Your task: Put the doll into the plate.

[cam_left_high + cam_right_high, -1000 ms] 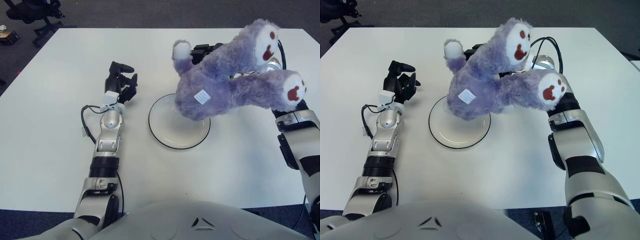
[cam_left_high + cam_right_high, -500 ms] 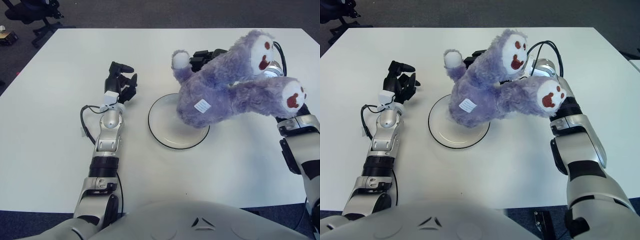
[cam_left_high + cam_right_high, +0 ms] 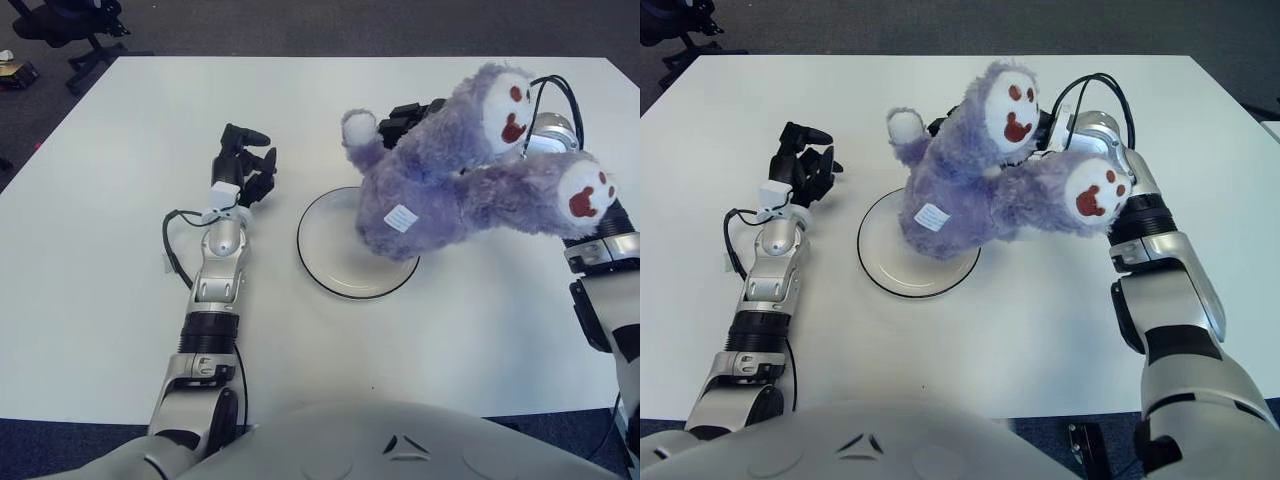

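Nearly down: doll sinking toward the plate

Now the doll (image 3: pixel 450 175), a purple plush with white, red-marked paws, hangs over the right side of the plate (image 3: pixel 330 268), its body end covering the far right rim while its legs jut out to the right, past the plate. Compared with a second ago it sits lower and has slid slightly toward me, so its body looks closer to the dish; the placement seems close to done, though I cannot tell whether it touches the plate yet. Its long axis runs roughly from the body at lower left up to the paws at upper right, soles facing the camera. The right hand (image 3: pixel 415 112) grips the doll from behind, its dark fingers showing at the plush's far edge. The left hand (image 3: pixel 245 160) shows left of the plate, idle, fingers loosely curled around nothing. Both hands are held above the white table (image 3: pixel 100 200).
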### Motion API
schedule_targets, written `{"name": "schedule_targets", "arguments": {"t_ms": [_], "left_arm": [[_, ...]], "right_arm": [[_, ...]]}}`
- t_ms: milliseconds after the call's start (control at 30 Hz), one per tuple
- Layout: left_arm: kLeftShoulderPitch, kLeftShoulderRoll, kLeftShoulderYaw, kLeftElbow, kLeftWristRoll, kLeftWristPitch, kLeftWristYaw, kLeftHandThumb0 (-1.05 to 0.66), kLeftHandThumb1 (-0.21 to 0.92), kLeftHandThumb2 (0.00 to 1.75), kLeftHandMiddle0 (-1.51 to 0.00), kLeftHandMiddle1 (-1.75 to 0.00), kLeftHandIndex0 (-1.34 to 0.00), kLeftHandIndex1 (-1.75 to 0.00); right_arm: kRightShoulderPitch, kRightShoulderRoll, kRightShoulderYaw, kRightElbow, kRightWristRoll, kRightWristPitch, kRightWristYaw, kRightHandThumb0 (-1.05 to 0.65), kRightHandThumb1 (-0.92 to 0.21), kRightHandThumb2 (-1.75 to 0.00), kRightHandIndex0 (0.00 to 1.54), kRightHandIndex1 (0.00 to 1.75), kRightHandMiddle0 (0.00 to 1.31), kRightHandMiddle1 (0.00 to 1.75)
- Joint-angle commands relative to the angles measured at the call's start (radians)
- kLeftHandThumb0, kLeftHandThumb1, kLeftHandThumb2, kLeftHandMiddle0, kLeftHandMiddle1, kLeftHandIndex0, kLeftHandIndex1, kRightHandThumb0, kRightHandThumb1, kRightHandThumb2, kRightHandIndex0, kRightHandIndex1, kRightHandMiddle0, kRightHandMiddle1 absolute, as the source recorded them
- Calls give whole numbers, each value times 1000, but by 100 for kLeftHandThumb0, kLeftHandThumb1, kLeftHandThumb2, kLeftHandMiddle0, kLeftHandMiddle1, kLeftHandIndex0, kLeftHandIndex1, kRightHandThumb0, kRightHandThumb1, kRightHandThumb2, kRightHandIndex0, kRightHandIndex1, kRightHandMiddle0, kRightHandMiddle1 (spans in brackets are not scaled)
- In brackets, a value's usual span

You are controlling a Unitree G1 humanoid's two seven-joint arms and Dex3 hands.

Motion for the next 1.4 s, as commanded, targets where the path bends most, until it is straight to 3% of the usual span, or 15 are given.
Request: {"name": "schedule_targets", "arguments": {"t_ms": [0, 100, 400, 433, 500, 533, 667, 1367], "left_arm": [[-16, 1, -2, 4, 12, -2, 10, -35, 92, 47, -63, -160, -25, -170], [-17, 0, -3, 4, 13, -1, 11, -35, 92, 47, -63, -160, -25, -169], [-18, -1, -4, 5, 14, -2, 12, -35, 92, 47, -62, -161, -25, -169], [-18, -1, -4, 6, 14, -3, 13, -35, 92, 47, -62, -161, -25, -169], [-17, -2, -5, 6, 15, -5, 13, -35, 92, 47, -62, -162, -25, -169], [-17, -2, -5, 6, 15, -5, 13, -35, 92, 47, -62, -163, -25, -169], [-17, -3, -5, 7, 15, -7, 14, -35, 92, 47, -62, -164, -25, -170], [-16, -7, -10, 5, 19, -8, 20, -35, 92, 47, -62, -166, -25, -170]], "right_arm": [[4, -23, -3, -51, 66, 38, 54, 0, -72, -69, 47, 160, 29, 156], [10, -26, -7, -70, 81, 54, 76, 0, -87, -39, 49, 151, 32, 141], [15, -23, -11, -80, 97, 57, 104, 0, -92, -30, 50, 147, 32, 137], [13, -22, -7, -75, 102, 46, 110, -6, -91, -27, 46, 128, 30, 124], [11, -21, -4, -68, 107, 34, 118, -19, -91, -15, 48, 59, 37, 69], [11, -20, -5, -67, 107, 34, 120, -22, -92, -12, 49, 38, 40, 52], [9, -18, -7, -63, 111, 30, 129, -27, -92, -8, 50, 9, 44, 28], [7, -20, -8, -47, 119, 13, 145, -28, -92, -9, 50, 0, 47, 17]]}}
